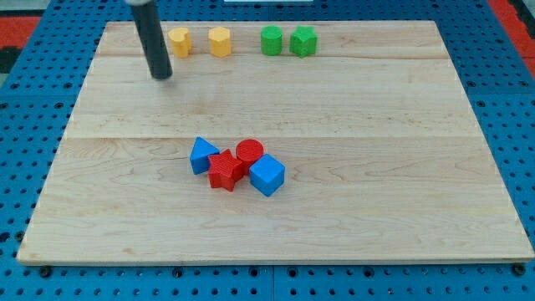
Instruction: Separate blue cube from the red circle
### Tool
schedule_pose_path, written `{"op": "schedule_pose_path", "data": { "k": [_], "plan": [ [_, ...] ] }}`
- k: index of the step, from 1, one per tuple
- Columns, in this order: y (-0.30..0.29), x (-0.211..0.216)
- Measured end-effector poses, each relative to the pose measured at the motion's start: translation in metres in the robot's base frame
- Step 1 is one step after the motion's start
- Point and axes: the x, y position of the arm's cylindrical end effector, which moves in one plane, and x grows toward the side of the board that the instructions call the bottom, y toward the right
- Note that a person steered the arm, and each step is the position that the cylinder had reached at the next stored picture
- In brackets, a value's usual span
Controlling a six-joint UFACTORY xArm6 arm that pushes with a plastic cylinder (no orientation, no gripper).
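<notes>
At 5 o'clock from my tip (pixel 162 75), well apart: blue cube (pixel 267 176) touching red circle (pixel 249 151), circle at its 11. No hand fitted; rod only, nothing held.

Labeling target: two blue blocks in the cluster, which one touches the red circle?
The blue cube at the cluster's right end, pressed against the red circle. The other blue block sits left, behind the red star.
</notes>
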Motion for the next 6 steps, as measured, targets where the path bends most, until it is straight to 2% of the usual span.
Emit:
{"op": "schedule_pose_path", "data": {
  "k": [1,2,3,4,5,6],
  "plan": [
    [0.011,0.105],
    [0.041,0.163],
    [0.097,0.187],
    [0.139,0.145],
    [0.199,0.122],
    [0.217,0.128]
  ]
}}
